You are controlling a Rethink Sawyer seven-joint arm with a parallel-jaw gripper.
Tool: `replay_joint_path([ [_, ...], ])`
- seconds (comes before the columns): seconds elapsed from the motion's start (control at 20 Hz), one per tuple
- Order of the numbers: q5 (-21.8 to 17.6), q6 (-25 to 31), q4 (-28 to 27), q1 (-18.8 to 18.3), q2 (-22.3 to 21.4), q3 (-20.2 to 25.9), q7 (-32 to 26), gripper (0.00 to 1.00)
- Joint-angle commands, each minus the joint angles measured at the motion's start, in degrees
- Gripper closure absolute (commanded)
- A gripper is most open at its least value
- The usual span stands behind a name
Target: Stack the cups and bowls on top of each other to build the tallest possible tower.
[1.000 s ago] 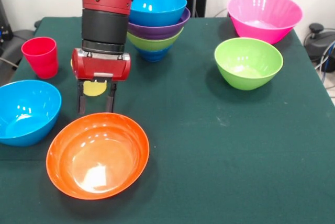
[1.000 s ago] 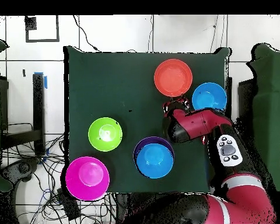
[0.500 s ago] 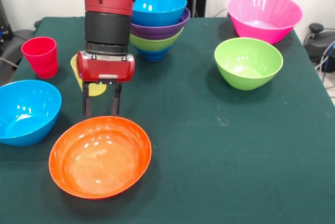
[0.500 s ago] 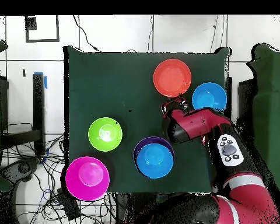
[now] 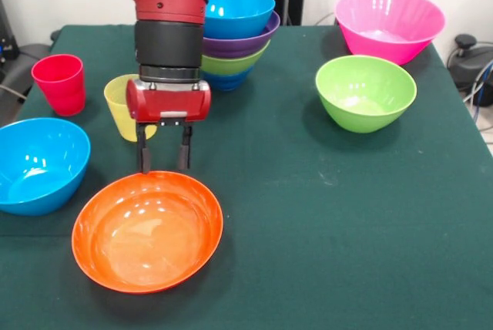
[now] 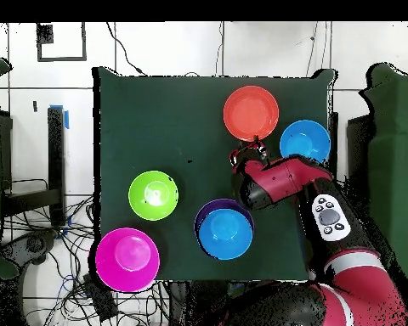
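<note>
- The claw [image 5: 163,159] has slid sideways over the last second, toward the middle of the surface [image 5: 308,207] in the front view, and now hangs over the far rim of the orange bowl [image 5: 146,230].
- Its two fingers point down at a slant, parted by a moderate gap, with nothing between them; their tips sit just above that rim, and contact cannot be judged.
- The orange bowl has shifted a little too: a second ago its far rim sat slightly higher in the front view and it looked tipped toward the camera, now it lies flatter.
- The move uncovers the yellow cup [image 5: 123,106], hidden mostly behind the claw before; it stands upright, just behind and beside the wrist.
- My reading: the arm is lining up on the orange bowl's far rim for a pinch, so the grasp is not yet made.
- The tower [image 5: 235,37] stands at the far edge, light blue on top, unchanged.
- The red cup [image 5: 60,83], loose blue bowl [image 5: 38,164], green bowl [image 5: 366,92] and pink bowl [image 5: 389,23] have not moved.
- Overhead, the claw [image 6: 250,153] sits between the orange bowl [image 6: 251,113] and the tower [image 6: 224,229].
</note>
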Motion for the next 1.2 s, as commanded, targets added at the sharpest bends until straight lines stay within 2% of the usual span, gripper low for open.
replay_joint_path([
  [0.05,-7.27,7.56,3.14,-1.40,0.08,7.79,-16.98,0.00],
  [0.4,-9.35,9.70,3.95,-4.37,0.56,11.93,-21.70,0.00],
  [0.8,-14.27,9.29,3.66,-2.57,0.16,11.57,-23.93,0.00],
  [1.2,-14.66,11.65,3.40,-2.29,0.99,12.91,-28.29,0.00],
])
